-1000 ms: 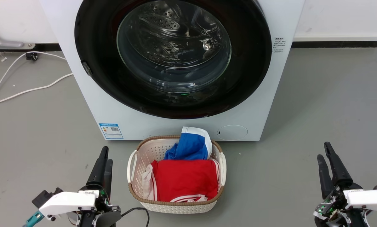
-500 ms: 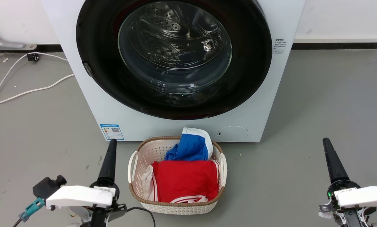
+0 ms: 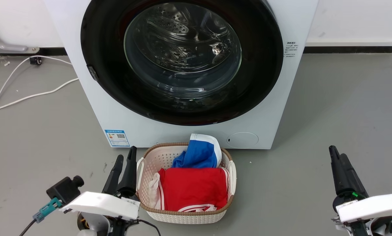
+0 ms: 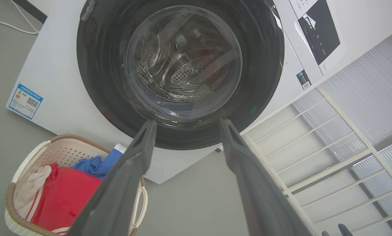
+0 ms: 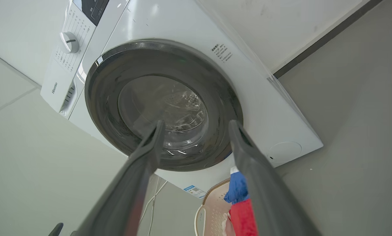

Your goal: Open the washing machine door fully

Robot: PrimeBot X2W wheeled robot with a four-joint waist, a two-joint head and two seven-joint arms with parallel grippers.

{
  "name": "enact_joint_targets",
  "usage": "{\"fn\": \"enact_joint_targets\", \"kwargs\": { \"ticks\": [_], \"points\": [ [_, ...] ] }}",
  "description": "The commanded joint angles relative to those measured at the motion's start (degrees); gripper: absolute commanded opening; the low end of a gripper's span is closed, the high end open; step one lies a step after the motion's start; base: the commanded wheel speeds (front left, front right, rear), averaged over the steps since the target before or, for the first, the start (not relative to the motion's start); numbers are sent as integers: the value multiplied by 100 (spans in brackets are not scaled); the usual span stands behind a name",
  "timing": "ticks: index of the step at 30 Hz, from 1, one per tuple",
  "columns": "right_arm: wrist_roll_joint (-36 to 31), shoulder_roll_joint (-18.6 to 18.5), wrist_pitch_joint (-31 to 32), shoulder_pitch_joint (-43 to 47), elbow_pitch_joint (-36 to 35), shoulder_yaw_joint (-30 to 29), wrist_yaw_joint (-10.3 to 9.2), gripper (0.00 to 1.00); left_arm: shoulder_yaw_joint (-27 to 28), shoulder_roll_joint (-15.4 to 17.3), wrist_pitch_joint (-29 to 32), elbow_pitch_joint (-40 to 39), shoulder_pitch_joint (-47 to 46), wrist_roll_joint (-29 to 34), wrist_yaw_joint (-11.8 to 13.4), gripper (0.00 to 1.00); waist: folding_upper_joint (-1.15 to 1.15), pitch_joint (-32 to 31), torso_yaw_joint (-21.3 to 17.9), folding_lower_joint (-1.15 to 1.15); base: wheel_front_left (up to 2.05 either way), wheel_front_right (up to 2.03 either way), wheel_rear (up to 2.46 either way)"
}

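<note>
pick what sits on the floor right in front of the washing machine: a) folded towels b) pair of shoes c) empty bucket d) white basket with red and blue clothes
d: a white basket holding red and blue clothes stands on the floor before the washing machine.

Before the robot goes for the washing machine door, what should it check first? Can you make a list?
1. Left gripper open and empty: ok.
2. Right gripper open and empty: ok.
3. Washing machine door in plain sight, shut: ok.
4. Either gripper at the door yet: not ok, both are held up in the air, short of it.
5. Laundry basket clear of the door's swing: cannot tell; it stands before the washing machine, below the door.
</note>
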Motion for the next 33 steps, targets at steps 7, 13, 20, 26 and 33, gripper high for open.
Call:
{"fn": "enact_joint_targets", "kwargs": {
  "ticks": [7, 13, 20, 26, 33],
  "points": [
    [-885, 4, 115, 67, -250, -31, 7, 100, -158, 18, -178, -65, -26, 940, 32, 100, 0, -7, 16, 0, 0, 0, 0],
    [-1423, -4, 170, 107, -300, -9, 8, 100, -203, 16, -281, -52, -23, 1428, 86, 100, 0, -17, 24, 0, 0, 0, 0],
    [-1925, -2, 180, 145, -374, 9, 9, 100, -264, 66, -377, -22, -21, 1955, 146, 100, 0, -22, 33, 0, 0, 0, 0],
    [-2423, -31, 165, 166, -448, 43, 10, 100, -330, 109, -484, 27, -20, 2471, 243, 100, 0, -28, 37, 0, 0, 0, 0],
    [-2927, -57, 159, 209, -503, 56, 11, 100, -396, 167, -582, 104, -4, 2927, 339, 100, 0, -36, 53, 0, 0, 0, 0]
  ]
}}
